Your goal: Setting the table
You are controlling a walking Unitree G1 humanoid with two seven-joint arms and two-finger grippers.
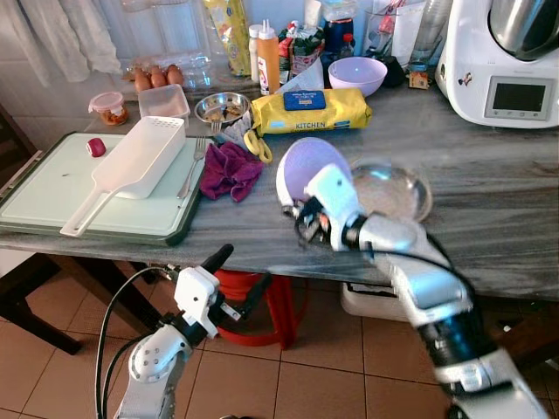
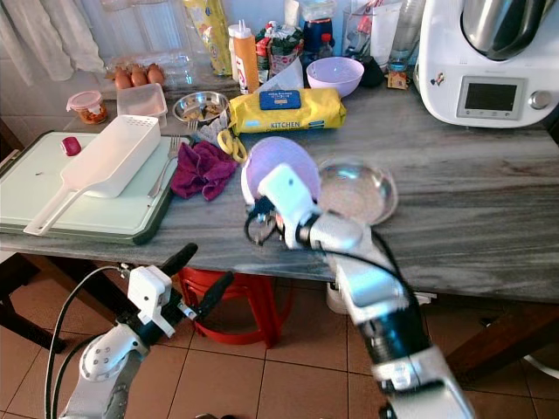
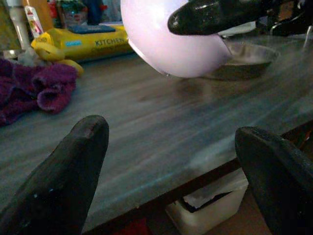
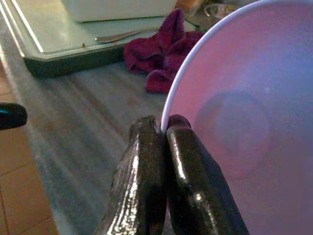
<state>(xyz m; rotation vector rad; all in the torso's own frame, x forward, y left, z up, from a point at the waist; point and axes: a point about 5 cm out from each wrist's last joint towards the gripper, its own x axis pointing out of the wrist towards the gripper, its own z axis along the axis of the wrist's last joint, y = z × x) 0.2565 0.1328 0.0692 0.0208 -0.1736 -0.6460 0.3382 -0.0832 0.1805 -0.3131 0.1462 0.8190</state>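
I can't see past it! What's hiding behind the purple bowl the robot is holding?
Behind the tilted purple bowl pinched in the right gripper sits a shallow metal dish. The bowl covers the dish's near-left edge.

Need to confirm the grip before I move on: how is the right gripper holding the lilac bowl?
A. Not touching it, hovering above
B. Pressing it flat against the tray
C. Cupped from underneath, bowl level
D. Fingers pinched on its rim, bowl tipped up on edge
D: the right gripper has its fingers closed on the rim of the lilac bowl, which stands tipped up above the table.
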